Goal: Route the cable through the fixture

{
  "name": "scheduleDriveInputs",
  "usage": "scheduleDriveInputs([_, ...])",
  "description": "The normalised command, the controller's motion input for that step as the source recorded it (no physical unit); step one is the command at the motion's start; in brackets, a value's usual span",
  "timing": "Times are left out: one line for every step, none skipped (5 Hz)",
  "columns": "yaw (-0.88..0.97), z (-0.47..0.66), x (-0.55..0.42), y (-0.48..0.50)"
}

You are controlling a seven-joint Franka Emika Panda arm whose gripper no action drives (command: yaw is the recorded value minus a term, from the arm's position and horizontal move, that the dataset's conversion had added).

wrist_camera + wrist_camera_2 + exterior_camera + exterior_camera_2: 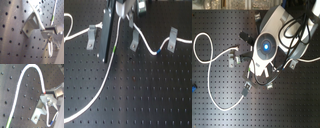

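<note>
**Cable draped across the outer clips, arm low over the middle one**

Black perforated board (144, 95) fills every view, its holes in a regular grid. Three grey metal clips stand on it in the first exterior view: the left clip (91, 39), the middle clip (134, 41) and the right clip (171, 39).

Seen from the first exterior view, the arm comes down from the top edge, and the gripper (123, 15) sits just above and to the left of the middle clip, with the arm's dark camera mounting bar beside it. Seen from above in the second exterior view, the arm's white body (267, 47) with its blue light covers the middle clip entirely.

The cable (106, 75) runs from its end just past the left clip, loops off to the left and back up to the gripper, then dips and rises to the right clip. A long loose length curves from the gripper toward the first exterior view's lower left. A green band (116, 48) shows beside the bar and a blue band (158, 50) in the dip.

Only the second exterior view shows the large loop (204, 55) lying left of the middle clip's position. Both wrist views show a clip (31, 23) up close with the cord (25, 79) running to the gripper's fingers.

How far the fingers stand apart, and whether they grip the cord, I cannot tell.
</note>
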Motion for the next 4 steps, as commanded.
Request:
scheduleDriveInputs([0.00,0.55,0.047,0.204])
scheduleDriveInputs([0.00,0.26,-0.141,0.159])
scheduleDriveInputs([0.00,0.29,-0.011,0.143])
scheduleDriveInputs([0.04,0.42,-0.208,0.118])
